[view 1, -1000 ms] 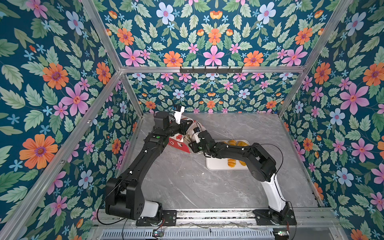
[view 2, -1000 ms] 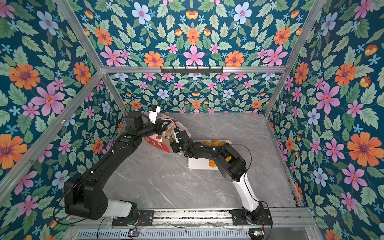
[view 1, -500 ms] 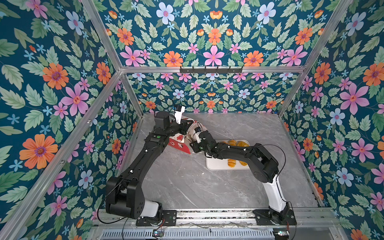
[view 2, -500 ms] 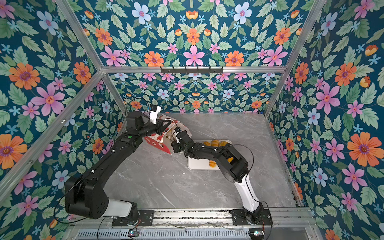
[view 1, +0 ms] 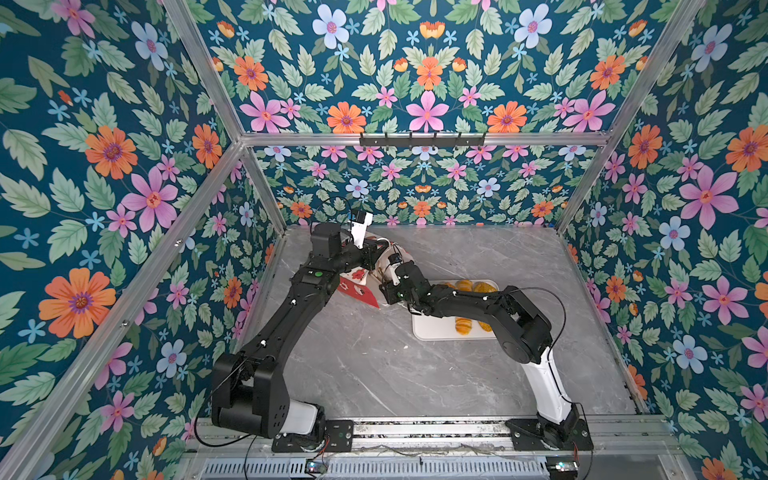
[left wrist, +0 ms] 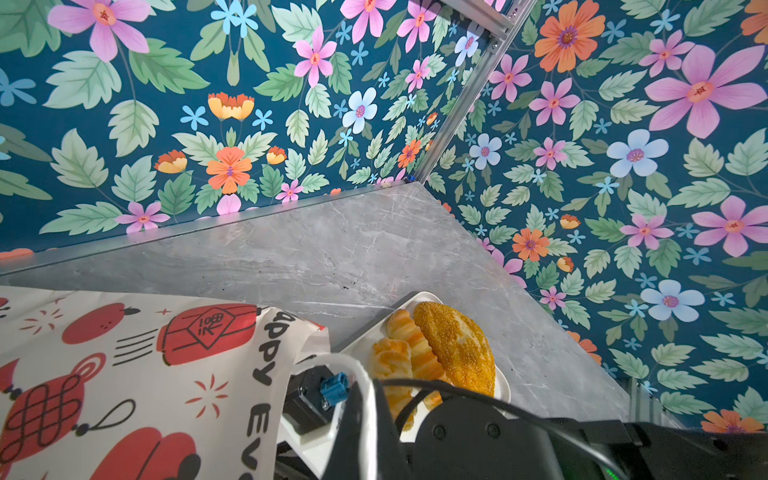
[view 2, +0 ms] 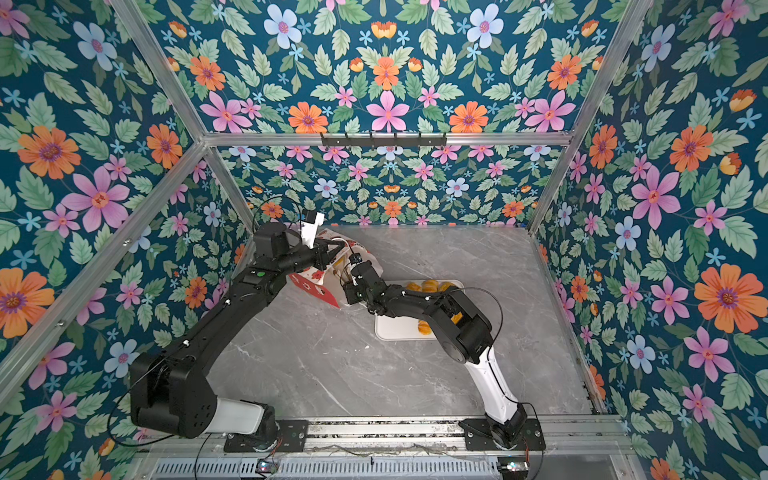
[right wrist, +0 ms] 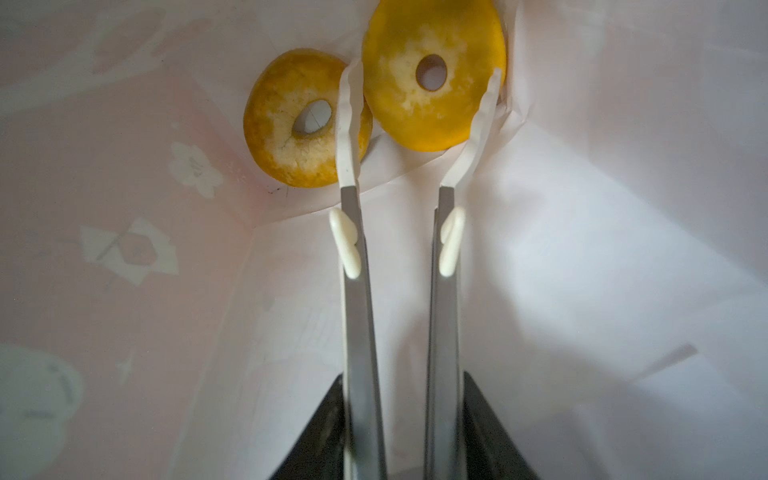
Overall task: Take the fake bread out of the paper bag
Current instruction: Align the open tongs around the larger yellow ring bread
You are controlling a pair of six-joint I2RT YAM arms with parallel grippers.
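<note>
Nothing has shifted: the right gripper (right wrist: 419,83) straddles the ring bun (right wrist: 399,120) deep inside the paper bag (view 1: 360,287). The left gripper (view 1: 373,255) pinches its rim, so lifting comes next.

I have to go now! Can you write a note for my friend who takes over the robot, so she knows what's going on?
Left gripper: shut on the paper bag, at its mouth.
Right gripper: deep inside the bag, straddling the glossy ring bun; whether it pinches the bun is unclear.
Pale bagel: beside that bun at the bag's bottom.
Done: seeded loaf, ridged loaf and flaky pastry lie on the white tray.
Left: lift out both rings.
</note>
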